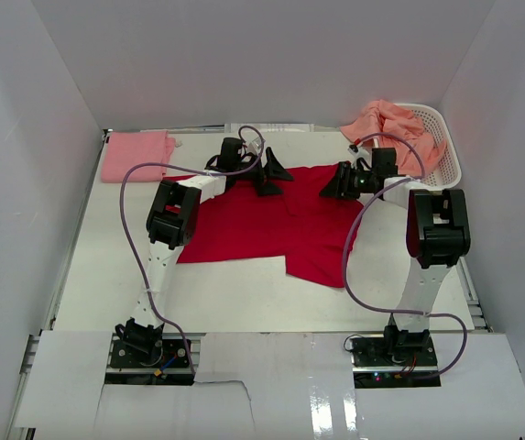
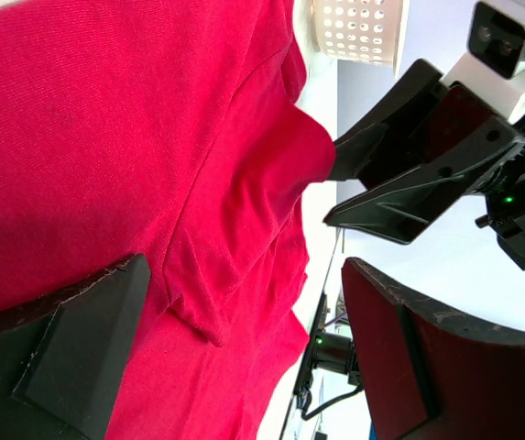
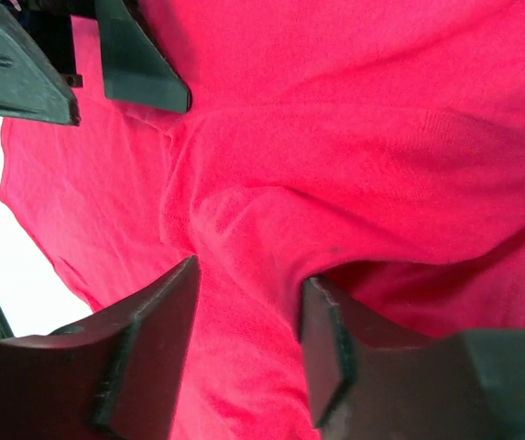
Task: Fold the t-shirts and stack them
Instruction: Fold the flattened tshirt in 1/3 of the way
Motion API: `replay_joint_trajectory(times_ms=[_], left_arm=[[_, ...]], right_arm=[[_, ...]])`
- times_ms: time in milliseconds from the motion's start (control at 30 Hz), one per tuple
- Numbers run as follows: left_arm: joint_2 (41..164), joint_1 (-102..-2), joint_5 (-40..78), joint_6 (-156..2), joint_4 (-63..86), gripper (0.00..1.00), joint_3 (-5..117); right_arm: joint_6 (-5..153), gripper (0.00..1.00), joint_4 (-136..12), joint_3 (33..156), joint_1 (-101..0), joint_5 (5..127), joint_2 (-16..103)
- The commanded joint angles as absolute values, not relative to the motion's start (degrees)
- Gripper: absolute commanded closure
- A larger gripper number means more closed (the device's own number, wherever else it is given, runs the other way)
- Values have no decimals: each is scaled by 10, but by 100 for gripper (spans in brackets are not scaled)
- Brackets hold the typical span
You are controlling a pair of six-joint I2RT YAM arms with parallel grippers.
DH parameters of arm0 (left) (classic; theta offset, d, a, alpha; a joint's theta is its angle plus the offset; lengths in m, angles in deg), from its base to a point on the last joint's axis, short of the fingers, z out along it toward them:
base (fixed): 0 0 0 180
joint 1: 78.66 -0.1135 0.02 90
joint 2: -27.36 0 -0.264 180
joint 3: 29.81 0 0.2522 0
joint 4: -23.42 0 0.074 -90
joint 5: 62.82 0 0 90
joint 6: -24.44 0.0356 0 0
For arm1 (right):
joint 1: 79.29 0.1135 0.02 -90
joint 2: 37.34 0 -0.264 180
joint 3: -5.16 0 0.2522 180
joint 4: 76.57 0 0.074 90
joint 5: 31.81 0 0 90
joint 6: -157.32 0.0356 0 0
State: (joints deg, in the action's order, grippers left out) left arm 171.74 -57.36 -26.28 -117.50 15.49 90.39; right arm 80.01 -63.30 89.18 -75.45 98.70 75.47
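A bright red t-shirt [image 1: 262,225] lies spread on the white table [image 1: 106,275], its right part rumpled. My left gripper [image 1: 276,172] hangs open over its far edge; in the left wrist view the left gripper [image 2: 244,264] has its fingers wide apart above a small fold of the red t-shirt [image 2: 106,137]. My right gripper [image 1: 337,181] faces it from the right. In the right wrist view the right gripper [image 3: 251,273] is open and pressed into the red t-shirt [image 3: 381,110], with a raised ridge of cloth between its fingers. A folded light pink t-shirt [image 1: 136,156] lies at the back left.
A white latticed basket [image 1: 441,147] stands at the back right with salmon-orange t-shirts [image 1: 386,119] heaped in it and spilling over its left rim. White walls close in the table on three sides. Both grippers are close together, tips facing.
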Motion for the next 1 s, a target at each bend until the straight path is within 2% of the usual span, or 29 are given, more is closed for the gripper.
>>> replay_joint_trajectory(times_ms=[0, 400, 467, 533, 567, 667, 967], left_arm=[[1678, -578, -263, -1167, 143, 2, 893], [1676, -578, -264, -1168, 144, 2, 893], [1676, -578, -264, -1168, 145, 2, 893], [1677, -578, -265, -1169, 145, 2, 893], [1677, -578, -265, -1169, 145, 2, 893], [1676, -578, -265, -1168, 145, 2, 893], [1674, -578, -264, -1167, 143, 2, 893]], right_arm=[[784, 49, -607, 917, -748, 1001, 769], [760, 46, -562, 928, -743, 977, 776], [760, 51, -555, 930, -743, 970, 774], [761, 64, -548, 937, -743, 966, 776], [763, 76, -539, 940, -743, 966, 777], [771, 92, -529, 942, -743, 970, 778], [852, 92, -473, 991, -748, 997, 803]])
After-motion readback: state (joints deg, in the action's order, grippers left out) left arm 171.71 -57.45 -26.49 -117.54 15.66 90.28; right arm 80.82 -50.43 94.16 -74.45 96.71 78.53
